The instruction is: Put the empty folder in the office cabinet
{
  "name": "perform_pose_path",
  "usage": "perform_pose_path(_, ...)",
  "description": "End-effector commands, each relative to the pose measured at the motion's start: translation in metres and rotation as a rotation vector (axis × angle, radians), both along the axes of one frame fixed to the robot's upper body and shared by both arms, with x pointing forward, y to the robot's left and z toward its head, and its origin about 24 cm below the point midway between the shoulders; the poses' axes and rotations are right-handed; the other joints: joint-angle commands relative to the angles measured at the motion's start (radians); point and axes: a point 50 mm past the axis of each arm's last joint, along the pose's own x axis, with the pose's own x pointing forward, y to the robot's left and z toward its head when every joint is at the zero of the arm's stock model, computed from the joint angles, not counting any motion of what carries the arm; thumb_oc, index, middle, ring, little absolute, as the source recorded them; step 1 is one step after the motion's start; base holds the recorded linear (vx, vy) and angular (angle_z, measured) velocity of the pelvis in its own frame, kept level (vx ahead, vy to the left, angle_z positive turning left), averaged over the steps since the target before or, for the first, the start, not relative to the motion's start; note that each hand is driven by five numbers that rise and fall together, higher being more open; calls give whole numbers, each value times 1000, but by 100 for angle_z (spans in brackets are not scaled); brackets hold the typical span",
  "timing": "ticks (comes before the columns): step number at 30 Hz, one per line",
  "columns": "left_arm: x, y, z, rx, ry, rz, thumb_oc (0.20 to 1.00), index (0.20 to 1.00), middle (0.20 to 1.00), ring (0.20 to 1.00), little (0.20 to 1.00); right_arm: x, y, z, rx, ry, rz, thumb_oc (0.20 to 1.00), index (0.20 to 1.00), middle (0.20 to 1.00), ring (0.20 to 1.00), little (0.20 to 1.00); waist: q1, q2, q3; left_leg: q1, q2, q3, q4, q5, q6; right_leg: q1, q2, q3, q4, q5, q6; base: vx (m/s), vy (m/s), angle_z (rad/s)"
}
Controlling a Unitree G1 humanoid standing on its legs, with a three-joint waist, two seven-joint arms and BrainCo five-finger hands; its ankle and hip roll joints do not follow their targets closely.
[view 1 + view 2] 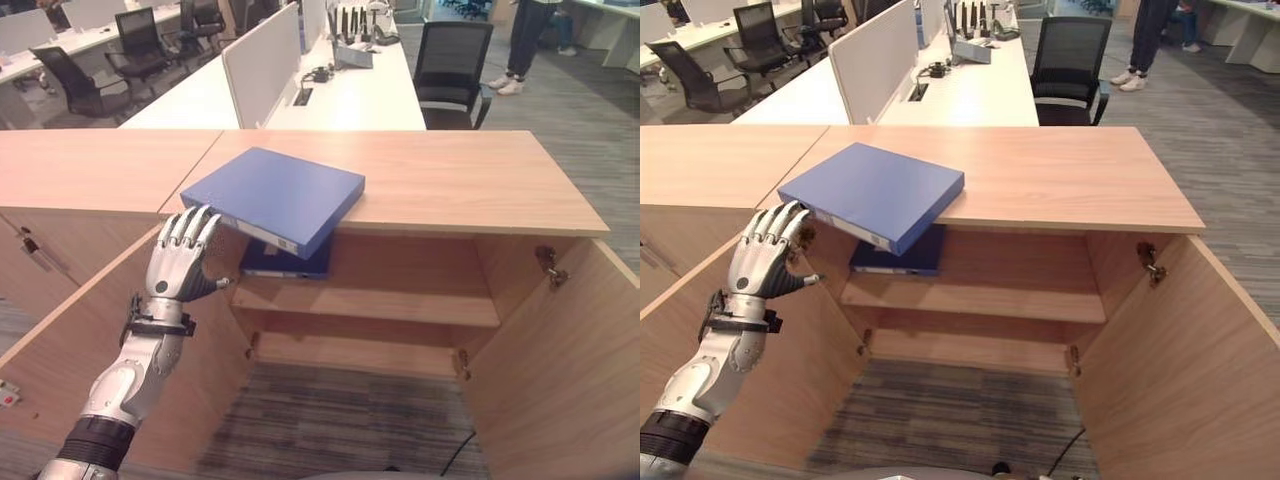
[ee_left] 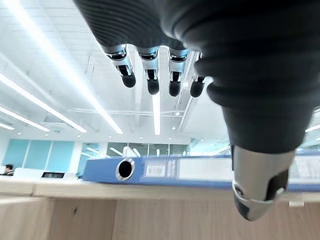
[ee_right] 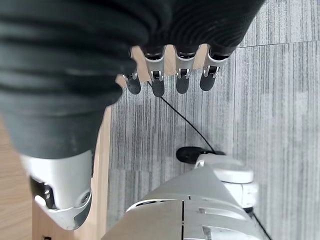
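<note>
On top of the open office cabinet (image 1: 470,180), at its left near edge, lies the blue folder (image 1: 275,195), one corner jutting out past the edge over the opening. A second, darker folder (image 1: 285,262) rests on the upper shelf just below it. The left hand (image 1: 180,262) is raised just left of the overhanging corner, fingers straight and loosely spread, holding nothing. The right hand (image 3: 65,165) hangs over the floor, fingers relaxed, empty.
</note>
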Motion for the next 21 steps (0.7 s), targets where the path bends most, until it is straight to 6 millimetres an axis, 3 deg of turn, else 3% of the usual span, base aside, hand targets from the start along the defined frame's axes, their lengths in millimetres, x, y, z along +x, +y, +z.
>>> perform_pose_path(1,22,-9,36,0,-122,-66,1000,1000,1000,1000,1000,30,4,2,-4,-74,59,1000,1000,1000,1000,1000,-24,-8,31,33,21,-62,13,-73,-40,86,-19,9,24,-135,59,6,25,-5)
perform_pose_path(9,43,-17,36,26,-79,-74,1000,1000,1000,1000,1000,32,0,4,-12,-77,56,1000,1000,1000,1000,1000,-51,-8,25,40,16,-43,13,-79,-36,79,-20,30,28,-129,67,-1,24,-9)
perform_pose_path(21,55,-24,38,106,-53,-84,1000,1000,1000,1000,1000,30,-2,4,-16,-70,44,1000,1000,1000,1000,1000,-66,-13,21,46,10,-27,13,-86,-31,72,-25,48,28,-122,74,-6,18,-6)
